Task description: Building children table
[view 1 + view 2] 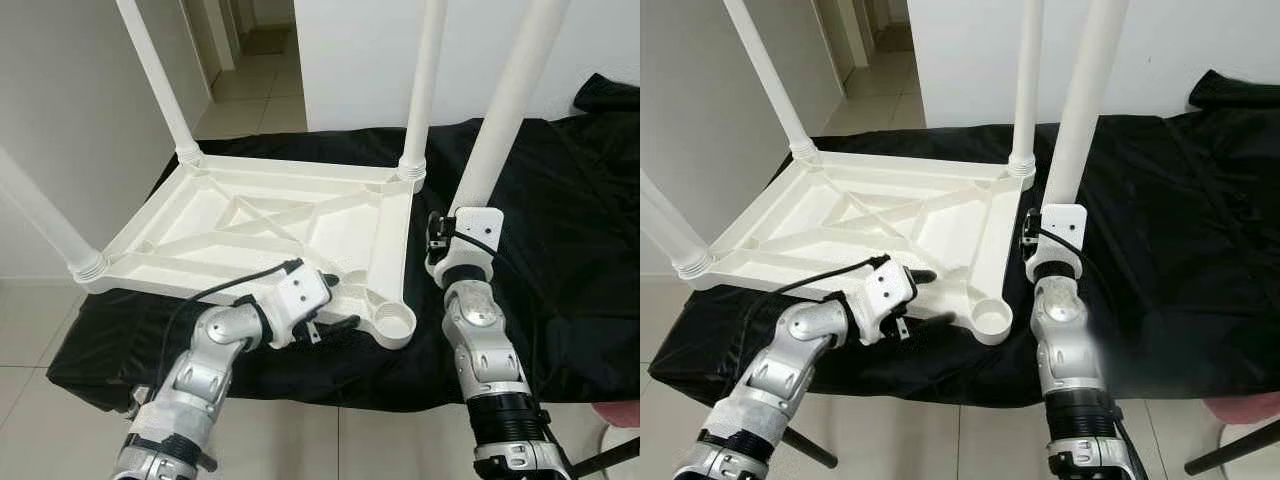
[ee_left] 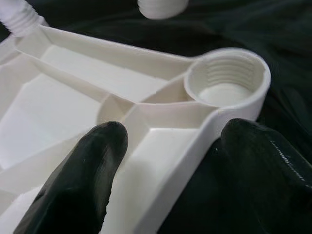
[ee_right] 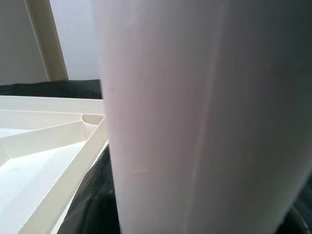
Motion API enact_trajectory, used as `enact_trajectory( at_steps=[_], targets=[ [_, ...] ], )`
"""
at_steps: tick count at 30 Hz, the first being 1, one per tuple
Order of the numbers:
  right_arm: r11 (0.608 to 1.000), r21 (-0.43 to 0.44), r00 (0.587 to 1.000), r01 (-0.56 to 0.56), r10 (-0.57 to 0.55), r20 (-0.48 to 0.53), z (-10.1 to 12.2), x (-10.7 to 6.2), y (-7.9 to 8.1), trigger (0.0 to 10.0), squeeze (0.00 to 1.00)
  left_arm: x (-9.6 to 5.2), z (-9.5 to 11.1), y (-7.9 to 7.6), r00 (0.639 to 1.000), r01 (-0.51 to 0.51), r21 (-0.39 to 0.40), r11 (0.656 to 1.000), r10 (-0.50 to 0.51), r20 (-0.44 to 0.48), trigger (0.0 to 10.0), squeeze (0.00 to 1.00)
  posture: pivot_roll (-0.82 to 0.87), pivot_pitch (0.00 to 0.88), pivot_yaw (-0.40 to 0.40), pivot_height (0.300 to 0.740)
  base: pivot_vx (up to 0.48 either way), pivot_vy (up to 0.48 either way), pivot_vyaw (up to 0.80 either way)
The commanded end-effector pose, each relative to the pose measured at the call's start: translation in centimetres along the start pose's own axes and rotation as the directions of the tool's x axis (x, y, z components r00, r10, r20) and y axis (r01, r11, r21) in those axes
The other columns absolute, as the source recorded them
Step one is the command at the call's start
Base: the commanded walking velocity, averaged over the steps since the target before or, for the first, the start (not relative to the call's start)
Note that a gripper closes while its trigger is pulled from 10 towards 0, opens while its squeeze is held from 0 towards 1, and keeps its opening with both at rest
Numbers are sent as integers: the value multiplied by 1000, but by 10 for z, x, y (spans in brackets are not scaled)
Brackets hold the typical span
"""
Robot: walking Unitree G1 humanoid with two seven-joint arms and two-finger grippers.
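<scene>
Tabletop (image 1: pixel 262 228): white plastic, lying upside down w/ ribbed underside facing up, resting on the black cloth (image 1: pixel 560 250); its left end is overhanging the cloth's left edge.
Fitted legs: three already screwed in & standing up. One at far left corner (image 1: pixel 158 75), one at far right corner (image 1: pixel 423 85), one at near left corner (image 1: pixel 40 215).
Empty socket (image 1: pixel 393 324): threaded round cup at tabletop's near right corner, sitting open, close to the cloth's near edge.
Left gripper (image 1: pixel 338 303): reaching in at the near right corner; fingers spread, straddling the tabletop's rim just beside the socket. In the left wrist view one finger (image 2: pixel 80 183) is lying inside on the ribs, the other is outside over the cloth. Whether they're actually pinching the rim: can't tell.
Right gripper (image 1: pixel 462 222): standing upright to the right of the socket, over the cloth, clamping the fourth leg (image 1: pixel 505 105) near its lower end. Leg is pointing up w/ a slight tilt, not in the socket, just beside it.
Surface: black cloth is covering a low bench-like support, wrinkling at right.
Room: pale tiled floor (image 1: pixel 20 330), white walls (image 1: pixel 350 50), doorway at far left opening onto more tile.
</scene>
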State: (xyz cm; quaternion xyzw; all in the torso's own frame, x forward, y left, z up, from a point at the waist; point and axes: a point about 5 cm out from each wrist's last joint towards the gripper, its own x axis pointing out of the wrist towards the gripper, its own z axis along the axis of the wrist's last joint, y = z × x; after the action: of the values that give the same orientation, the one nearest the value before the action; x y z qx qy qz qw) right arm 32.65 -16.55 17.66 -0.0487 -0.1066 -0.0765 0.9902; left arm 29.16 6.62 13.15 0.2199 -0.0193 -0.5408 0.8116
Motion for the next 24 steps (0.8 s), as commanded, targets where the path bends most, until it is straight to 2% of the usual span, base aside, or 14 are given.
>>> enact_trajectory(
  at_steps=[1,7,10,14,16,20,22,24],
  targets=[
    [1000,-6,1000,-5,5,8,5,3,2,10000,0,2,-14,3,975,-209,36,977,211,-74,10000,0,-19,0,100,740,0,0,0],
    [1000,-6,1000,-5,5,8,6,3,2,10000,0,11,-12,1,974,-210,27,977,212,-77,10000,0,-23,0,93,740,0,0,0],
    [1000,-8,1000,-9,10,8,5,2,3,10000,0,19,-8,2,969,-234,46,971,237,-71,10000,0,-25,0,94,740,0,0,0],
    [1000,-8,1000,-2,2,3,5,2,2,10000,0,29,0,4,959,-278,20,960,279,-48,10000,0,-28,3,95,740,0,0,0],
    [1000,-5,1000,6,-6,0,4,2,1,10000,0,36,5,2,960,-278,17,960,279,-28,10000,0,-29,2,99,740,0,0,0],
    [1000,-6,1000,5,-5,0,4,2,1,10000,0,40,7,-1,963,-267,17,963,268,-22,10000,0,-29,2,99,740,0,0,0],
    [1000,-14,1000,10,-10,6,5,3,0,10000,0,51,13,-12,971,-237,30,971,238,-10,10000,0,-30,2,99,740,0,0,0],
    [1000,-15,1000,12,-12,4,5,2,0,10000,0,55,14,-16,972,-233,19,972,233,-9,10000,0,-34,6,107,740,0,0,0]
  ],
)
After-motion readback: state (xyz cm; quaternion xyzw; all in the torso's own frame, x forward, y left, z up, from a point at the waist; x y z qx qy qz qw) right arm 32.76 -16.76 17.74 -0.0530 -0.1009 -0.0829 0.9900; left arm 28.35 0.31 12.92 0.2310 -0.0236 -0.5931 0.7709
